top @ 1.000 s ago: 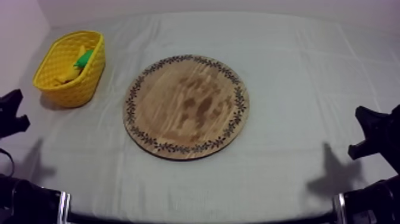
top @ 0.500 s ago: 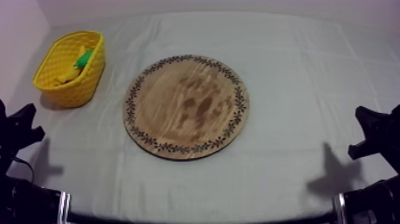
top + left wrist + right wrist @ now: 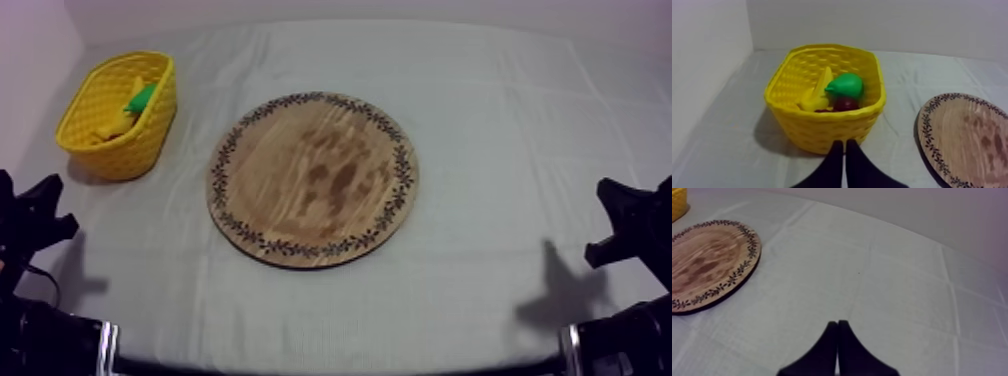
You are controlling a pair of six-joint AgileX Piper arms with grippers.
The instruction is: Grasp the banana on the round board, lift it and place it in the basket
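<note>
Left wrist view: my left claw [image 3: 844, 149] has its 2 fingers pressed together, low over the bench [image 3: 727, 145], just in front of the yellow basket [image 3: 822, 130]. The banana [image 3: 818, 94] lies inside the basket, touching a green pear [image 3: 846, 85] & next to a small red fruit [image 3: 845, 103]. The wooden board [image 3: 967, 140] sits beside the basket. My right claw [image 3: 837, 330] is pressed together too, off to the side of the board.

1. The top camera looks down at a slant over the whole table [image 3: 480, 80].
2. My left wrist camera faces the yellow basket [image 3: 822, 130] from near.
3. My right wrist camera looks low across the table; all three views share the wooden board [image 3: 312, 180].
</note>
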